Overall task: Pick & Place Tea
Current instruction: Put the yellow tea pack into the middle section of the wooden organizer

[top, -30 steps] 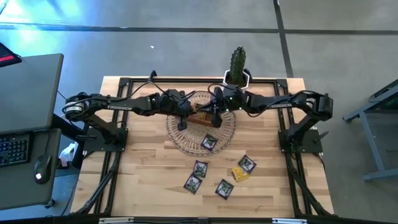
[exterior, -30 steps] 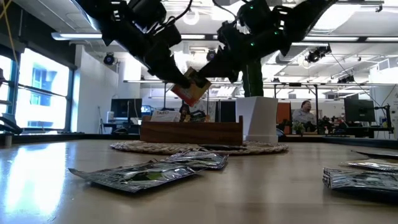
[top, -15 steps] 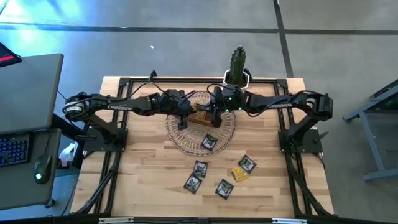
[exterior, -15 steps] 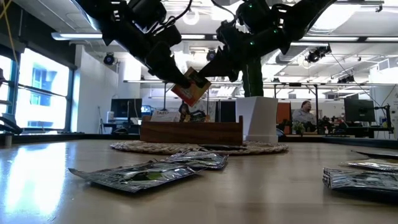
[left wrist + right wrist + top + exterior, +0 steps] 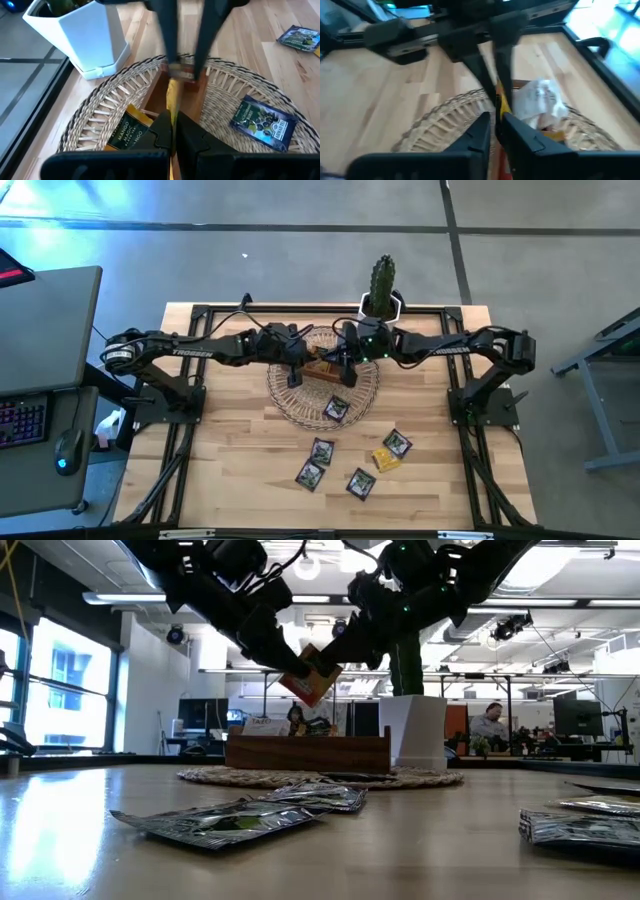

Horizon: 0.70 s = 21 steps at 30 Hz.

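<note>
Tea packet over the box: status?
Left claw shut on orange tea packet, right claw pinching its other edge. Packet held above wooden box on wicker mat. Nothing in the way.

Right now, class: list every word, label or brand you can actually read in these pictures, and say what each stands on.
"MANGO MAGIC" with "MANGO" beneath: on the yellow-and-black tea packet standing in the wooden box.
"TROSSEN": white lettering on the left arm, just legible.
Blue tea packet: its print is too small to read.
Packets on the table: too small to read.
</note>
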Each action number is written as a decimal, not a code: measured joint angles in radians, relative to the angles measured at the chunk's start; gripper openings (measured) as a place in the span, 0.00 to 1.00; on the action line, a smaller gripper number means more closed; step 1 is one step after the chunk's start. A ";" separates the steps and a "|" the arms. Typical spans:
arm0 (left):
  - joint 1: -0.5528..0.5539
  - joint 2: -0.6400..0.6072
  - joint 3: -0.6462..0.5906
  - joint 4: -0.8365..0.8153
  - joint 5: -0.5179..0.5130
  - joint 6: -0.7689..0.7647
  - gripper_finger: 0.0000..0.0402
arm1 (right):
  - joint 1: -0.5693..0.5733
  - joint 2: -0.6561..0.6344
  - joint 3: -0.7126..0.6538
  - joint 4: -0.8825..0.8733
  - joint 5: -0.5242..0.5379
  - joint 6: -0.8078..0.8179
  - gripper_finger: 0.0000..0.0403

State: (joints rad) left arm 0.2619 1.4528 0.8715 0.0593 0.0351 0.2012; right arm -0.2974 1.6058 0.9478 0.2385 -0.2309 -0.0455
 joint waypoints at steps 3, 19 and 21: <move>0.000 0.000 0.001 0.001 0.001 -0.001 0.00 | -0.001 0.000 0.000 0.006 0.040 -0.007 0.22; 0.000 0.000 0.001 0.004 -0.002 -0.005 0.00 | -0.005 0.000 -0.001 0.005 0.060 -0.002 0.06; 0.000 0.000 0.001 0.004 -0.004 -0.005 0.02 | -0.004 0.000 -0.001 0.005 0.060 -0.018 0.02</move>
State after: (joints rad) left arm 0.2619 1.4528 0.8722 0.0632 0.0311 0.1959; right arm -0.3012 1.6062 0.9470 0.2434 -0.1707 -0.0636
